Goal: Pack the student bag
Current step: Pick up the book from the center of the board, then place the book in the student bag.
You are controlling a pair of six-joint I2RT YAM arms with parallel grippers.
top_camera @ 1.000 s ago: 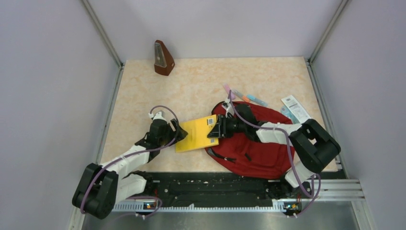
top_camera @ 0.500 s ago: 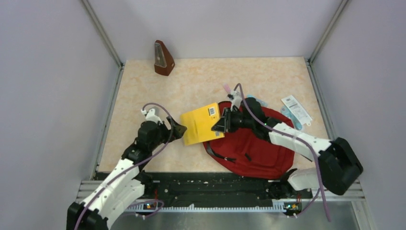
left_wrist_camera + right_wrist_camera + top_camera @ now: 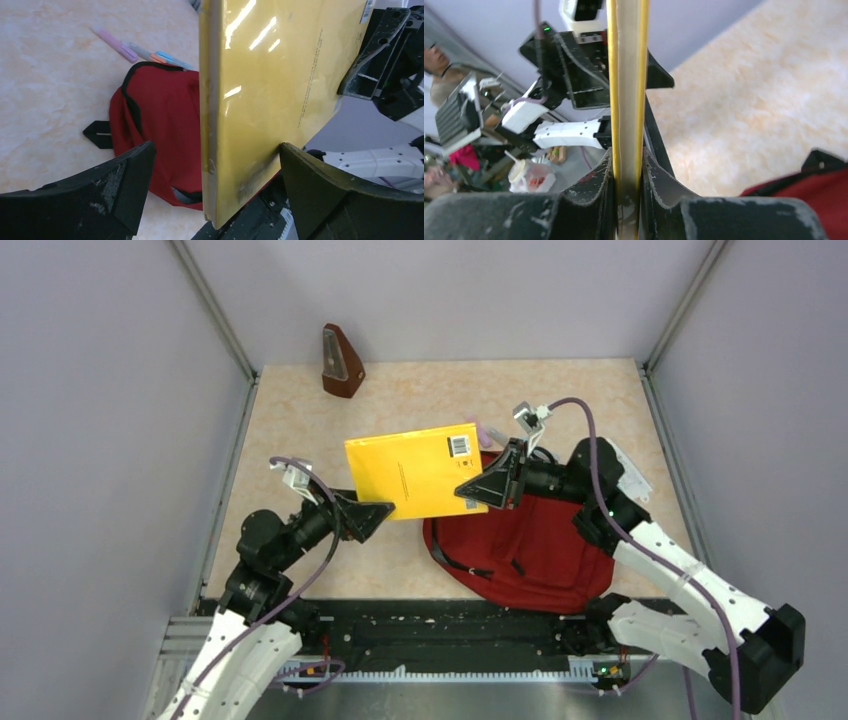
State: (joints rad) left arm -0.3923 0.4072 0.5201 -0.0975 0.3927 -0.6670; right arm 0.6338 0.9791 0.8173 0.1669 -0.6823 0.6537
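r pincer (image 3: pixel 466 488) clamps yellow book (image 3: pixel 410 470) edge; l pincer (image 3: pixel 379 514) spread wide, flanking corner.

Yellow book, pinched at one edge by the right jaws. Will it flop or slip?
Probably stiff: the yellow book looks flat held by one edge. Possibly slippery: its cover shows glossy glare, so it may pivot in the right jaws. Thin spine, so likely light.

The left arm (image 3: pixel 240 655) and right arm (image 3: pixel 690 585) are white shells with bulky black joints, each trailed by a looping purple cable (image 3: pixel 590 425), ending in black wedge fingers (image 3: pixel 100 200) scuffed whitish at the edges.
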